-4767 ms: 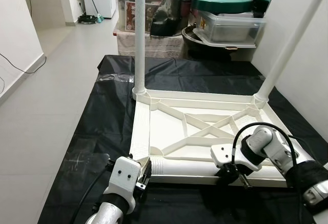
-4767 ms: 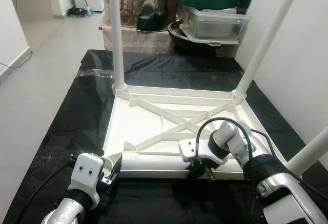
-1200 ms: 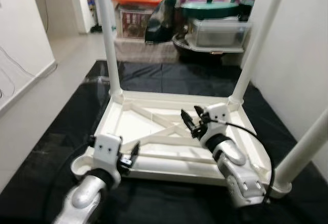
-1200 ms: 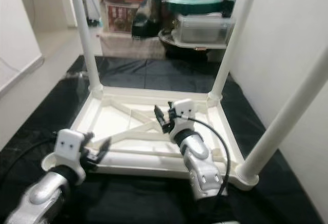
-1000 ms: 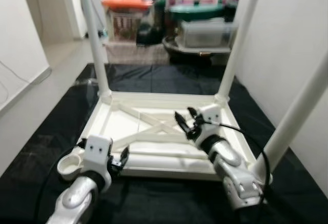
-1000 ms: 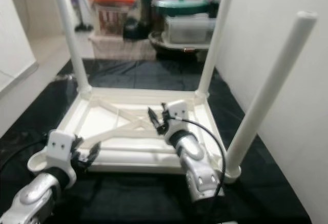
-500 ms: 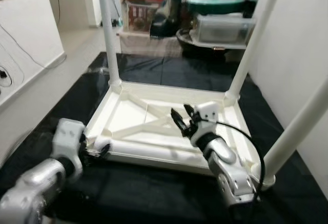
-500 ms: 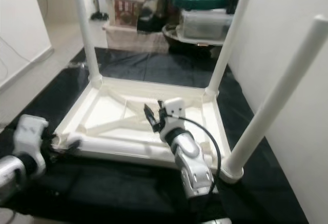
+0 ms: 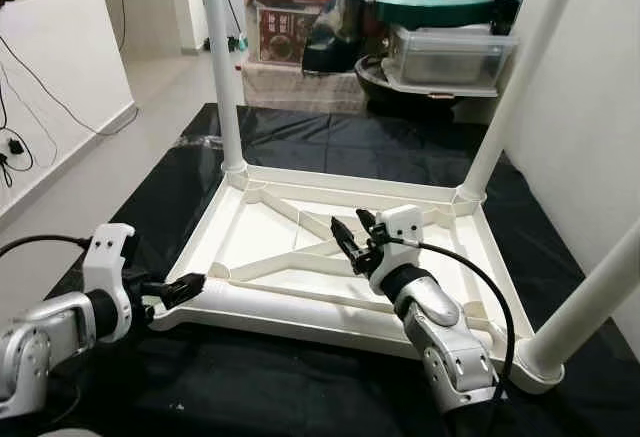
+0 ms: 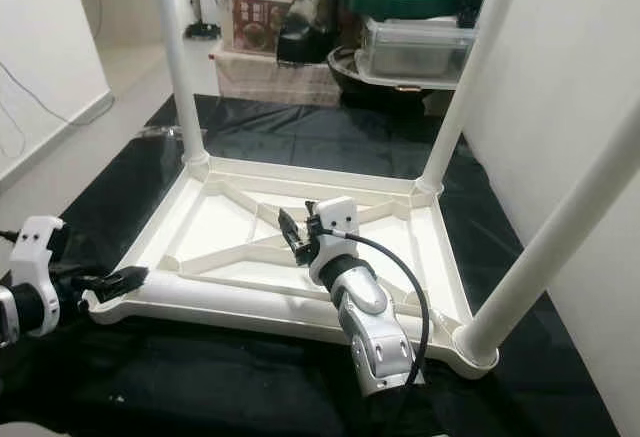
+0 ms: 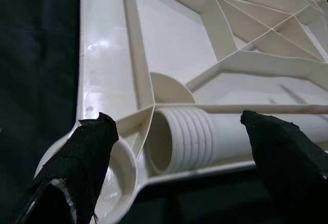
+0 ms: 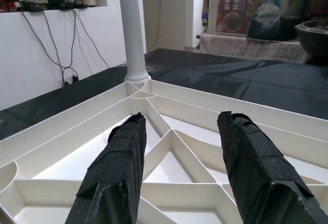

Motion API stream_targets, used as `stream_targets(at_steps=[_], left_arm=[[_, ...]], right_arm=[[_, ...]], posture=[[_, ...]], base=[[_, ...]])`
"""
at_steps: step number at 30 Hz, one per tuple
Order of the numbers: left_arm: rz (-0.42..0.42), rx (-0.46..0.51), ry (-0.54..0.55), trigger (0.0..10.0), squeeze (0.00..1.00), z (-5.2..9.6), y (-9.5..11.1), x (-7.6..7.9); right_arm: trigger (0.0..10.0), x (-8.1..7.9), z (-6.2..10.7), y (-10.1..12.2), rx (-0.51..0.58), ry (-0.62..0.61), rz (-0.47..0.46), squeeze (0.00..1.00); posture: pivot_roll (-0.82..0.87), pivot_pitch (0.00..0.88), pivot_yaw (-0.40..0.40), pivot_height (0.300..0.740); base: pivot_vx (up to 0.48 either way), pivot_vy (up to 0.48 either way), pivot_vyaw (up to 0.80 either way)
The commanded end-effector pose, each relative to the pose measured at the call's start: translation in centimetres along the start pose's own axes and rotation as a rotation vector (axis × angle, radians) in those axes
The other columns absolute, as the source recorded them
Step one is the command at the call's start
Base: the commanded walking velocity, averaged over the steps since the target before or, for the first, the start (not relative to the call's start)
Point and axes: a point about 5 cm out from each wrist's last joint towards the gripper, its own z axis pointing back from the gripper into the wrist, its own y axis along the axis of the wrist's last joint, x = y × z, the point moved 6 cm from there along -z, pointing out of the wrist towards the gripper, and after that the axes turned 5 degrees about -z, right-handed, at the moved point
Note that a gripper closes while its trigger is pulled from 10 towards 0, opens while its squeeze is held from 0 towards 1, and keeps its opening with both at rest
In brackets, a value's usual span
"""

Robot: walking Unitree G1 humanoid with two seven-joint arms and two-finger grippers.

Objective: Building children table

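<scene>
Spreading wide and gripping nothing, left gripper (image 9: 185,285) nears the loose leg (image 9: 290,304); right gripper (image 9: 350,241) gapes over the tabletop (image 9: 245,232).

Arms: silver metal segments, left arm (image 9: 40,332), right arm (image 9: 447,342).
Wrists: white blocky housings.
Fingers (image 12: 115,175): long, black, matte.
Cable (image 9: 480,272): black, looping along right arm.

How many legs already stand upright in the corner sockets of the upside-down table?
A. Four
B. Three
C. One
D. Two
B. Three white legs stand in their sockets: far left leg, far right leg and near right leg; the fourth leg lies flat along the near edge of the table frame, its threaded end by the empty near left socket, in front of the open left pincer.
</scene>
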Motion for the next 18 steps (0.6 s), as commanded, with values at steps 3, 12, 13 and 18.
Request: stream_targets(at_steps=[3,12,13,18], left_arm=[[0.057,0.003,-0.129,10.0,0.0,-0.4,0.5,1.4],[0.24,-0.014,-0.266,10.0,0.0,-1.2,0.4,2.3],[0.24,-0.014,-0.266,10.0,0.0,-1.2,0.4,2.3],[0.245,-0.052,-0.274,10.0,0.0,-1.2,0.3,2.0]], right_arm=[[10.0,0.2,0.4,0.3,0.002,-0.014,0.006,0.0],[10.0,0.4,0.5,0.7,0.01,-0.025,0.014,0.0],[10.0,0.4,0.5,0.7,0.01,-0.025,0.014,0.0],[10.0,0.5,0.6,0.7,0.006,-0.03,0.012,0.0]], posture=[[0.1,0.042,-0.077,0.74],[0.09,0.043,-0.063,0.74],[0.09,0.043,-0.063,0.74],[0.09,0.034,-0.062,0.74]], base=[[0.0,0.0,0.0],[0.0,0.0,0.0],[0.0,0.0,0.0],[0.0,0.0,0.0]])
